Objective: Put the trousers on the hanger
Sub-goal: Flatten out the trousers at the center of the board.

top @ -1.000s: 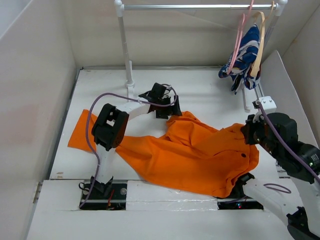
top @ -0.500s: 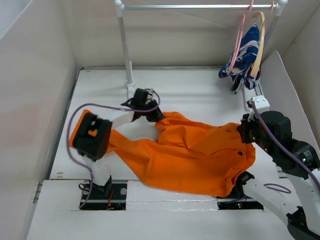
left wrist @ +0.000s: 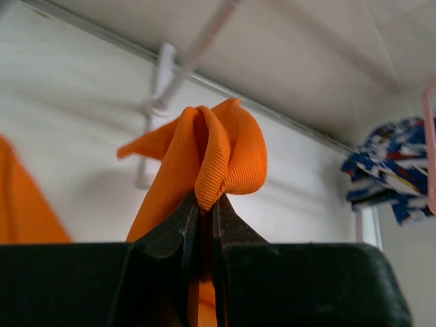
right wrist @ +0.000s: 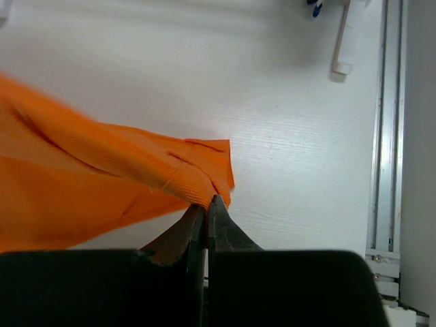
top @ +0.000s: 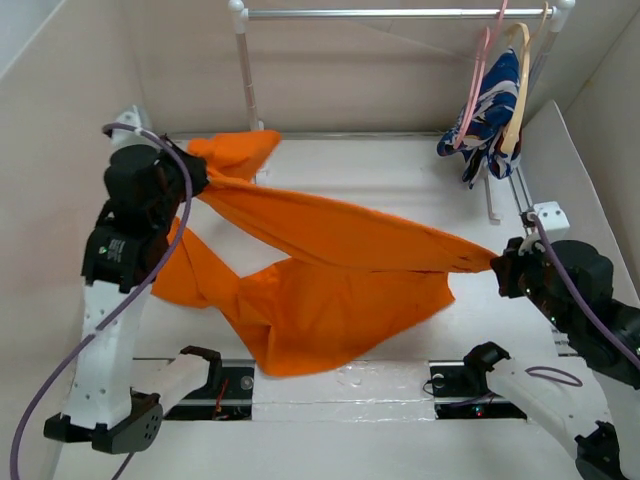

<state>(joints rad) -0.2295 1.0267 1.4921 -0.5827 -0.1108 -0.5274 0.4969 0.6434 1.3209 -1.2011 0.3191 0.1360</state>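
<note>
The orange trousers [top: 330, 270] hang stretched between both arms above the table, their lower folds trailing on it. At the far left, raised high, my left gripper [top: 197, 180] is shut on one bunched end of the trousers [left wrist: 218, 153], which bulges above the fingertips [left wrist: 187, 218]. My right gripper [top: 498, 262] at the right is shut on the other end of the trousers [right wrist: 136, 174], pinched at its tips. The thin pink hanger [top: 478, 80] hangs from the rail at the back right, far from both grippers; an edge of the hanger [left wrist: 428, 150] shows in the left wrist view.
A metal rail [top: 390, 14] on a white post [top: 248, 90] spans the back. A tan hanger [top: 520, 90] carrying a blue-and-white garment [top: 490, 110] hangs beside the pink one. White walls enclose the table; a track [right wrist: 385, 136] runs along the right side.
My left gripper shut on the trousers near the table's middle, then swung up and far left, lifting the cloth and pulling it taut against the right gripper, which kept its grip.
</note>
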